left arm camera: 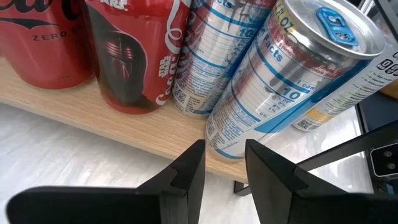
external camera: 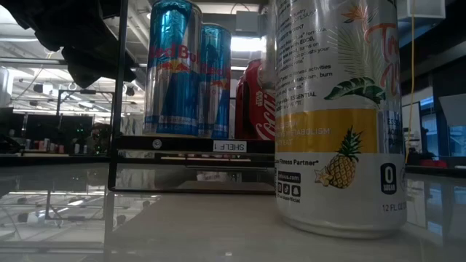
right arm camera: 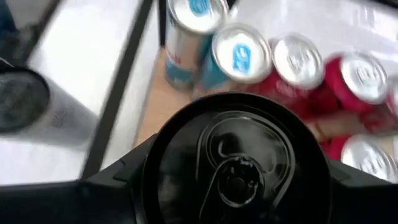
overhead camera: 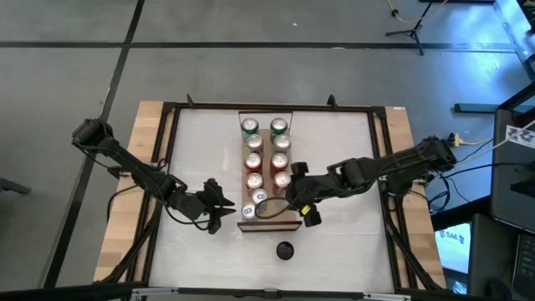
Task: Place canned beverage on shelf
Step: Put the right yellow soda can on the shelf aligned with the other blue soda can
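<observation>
The shelf (overhead camera: 286, 221) is a light-wood plank in the middle of the white table, bearing two rows of upright cans (overhead camera: 278, 161): green, silver, red and blue-topped. At its near end my right gripper (right arm camera: 236, 186) is shut on a can with a black top (right arm camera: 235, 155), seen over the near right corner (overhead camera: 267, 208). My left gripper (overhead camera: 226, 211) stands mostly shut beside the shelf's near left end. Its fingers (left arm camera: 186, 177) point at the blue-and-silver cans (left arm camera: 292, 81) without touching them. My right gripper pinches the black-topped can between its two fingers (right arm camera: 118, 183), one on each side of the can's wall just below the top rim (right arm camera: 163, 149). The fingers come slanting down from the table's right. The can stands upright in the hold; its bottom is hidden.
A white-and-yellow can with a pineapple print (external camera: 338, 116) stands alone on the table in front of the shelf (overhead camera: 285, 250). A black frame (overhead camera: 167, 167) runs round the tabletop. Red cans (left arm camera: 134, 56) stand close behind the blue-and-silver ones.
</observation>
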Controlling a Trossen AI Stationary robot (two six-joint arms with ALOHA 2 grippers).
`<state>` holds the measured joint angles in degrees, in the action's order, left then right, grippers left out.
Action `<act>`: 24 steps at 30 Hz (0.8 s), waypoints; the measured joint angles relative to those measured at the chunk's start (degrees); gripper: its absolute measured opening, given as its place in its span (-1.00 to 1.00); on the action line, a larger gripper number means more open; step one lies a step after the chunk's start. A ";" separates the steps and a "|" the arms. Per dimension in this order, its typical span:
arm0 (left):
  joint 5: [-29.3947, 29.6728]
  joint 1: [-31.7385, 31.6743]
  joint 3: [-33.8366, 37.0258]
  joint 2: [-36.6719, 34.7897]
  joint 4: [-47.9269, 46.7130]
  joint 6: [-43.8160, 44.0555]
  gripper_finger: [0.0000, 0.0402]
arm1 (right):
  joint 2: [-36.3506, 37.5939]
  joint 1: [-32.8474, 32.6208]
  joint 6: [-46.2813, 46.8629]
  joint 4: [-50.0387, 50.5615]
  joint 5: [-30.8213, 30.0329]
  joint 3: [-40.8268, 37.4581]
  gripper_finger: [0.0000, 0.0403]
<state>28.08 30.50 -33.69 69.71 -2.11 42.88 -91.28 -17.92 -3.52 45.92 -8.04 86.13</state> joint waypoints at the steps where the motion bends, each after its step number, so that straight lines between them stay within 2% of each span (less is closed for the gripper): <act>1: 0.00 0.00 0.00 0.00 0.04 -0.01 -0.48 | -0.39 0.36 -0.84 -1.33 1.02 0.00 0.26; 7: 0.02 0.00 0.00 0.00 -0.07 -0.01 -0.48 | -3.15 1.34 -2.49 -4.21 4.67 0.02 0.26; 14: 0.16 0.00 0.00 0.00 -0.04 -0.01 -0.48 | -6.45 2.81 -3.04 -4.04 5.03 0.02 0.26; 24: 1.49 0.00 0.00 0.00 -0.02 -0.01 -0.48 | -7.04 4.97 -4.27 -4.45 6.32 0.02 0.26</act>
<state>29.56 30.50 -33.69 69.71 -2.13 42.87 -98.32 -12.95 -7.79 41.47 -1.72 86.15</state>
